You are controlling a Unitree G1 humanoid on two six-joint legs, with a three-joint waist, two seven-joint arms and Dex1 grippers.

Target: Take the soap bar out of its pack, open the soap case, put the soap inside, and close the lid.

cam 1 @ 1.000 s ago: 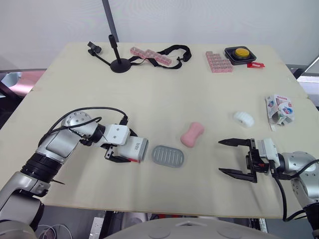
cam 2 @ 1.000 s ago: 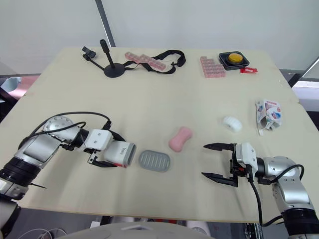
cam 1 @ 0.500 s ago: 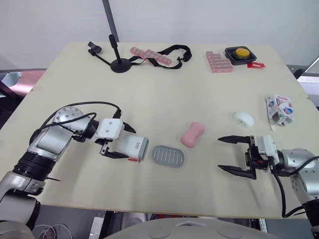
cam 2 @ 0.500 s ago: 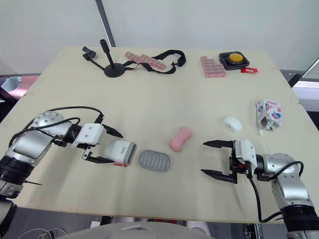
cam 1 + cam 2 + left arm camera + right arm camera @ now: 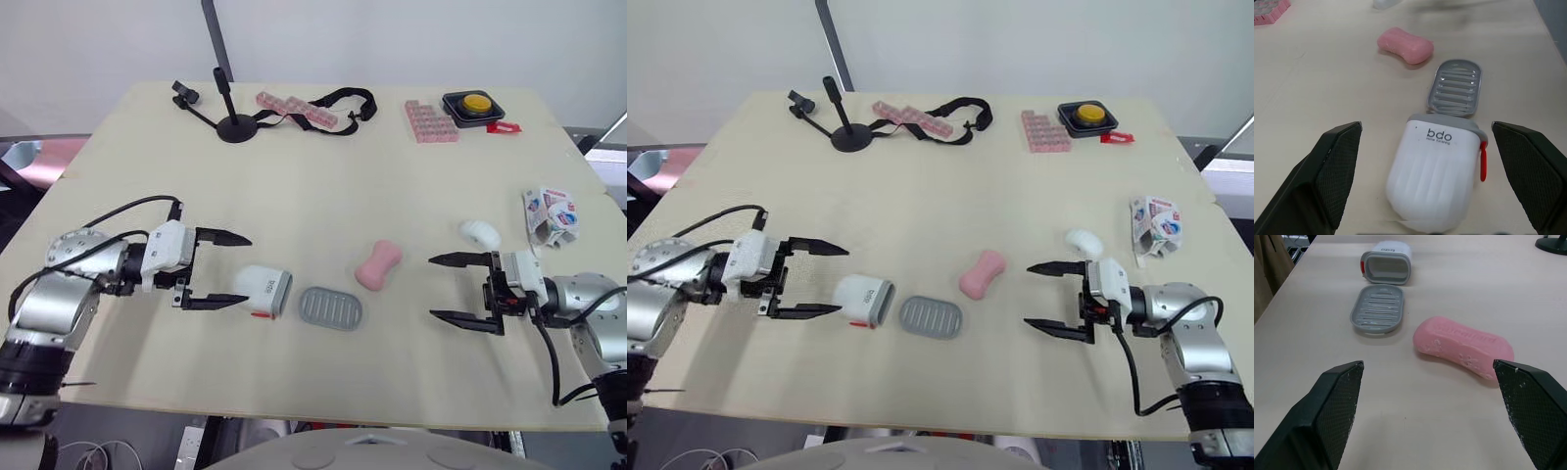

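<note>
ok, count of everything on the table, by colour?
Pink: 3, soap bar, segmented strip, segmented block
White: 2, case shell, small rounded piece
Grey: 1, ridged tray
Black: 2, stand, strap
Black-yellow: 1, button box
Red: 1, small tag
Printed: 1, soap wrapper
Total: 11

Head stereo pair: I look forward and down over the whole table (image 5: 313,176), near edge to far edge; the two eyes share almost all of it. Left wrist camera: low, close behind the soap case (image 5: 1435,171), facing right. Right wrist camera: low, facing left. Both wrist views share the case, grey tray (image 5: 1376,309) and pink soap bar (image 5: 1464,346).
</note>
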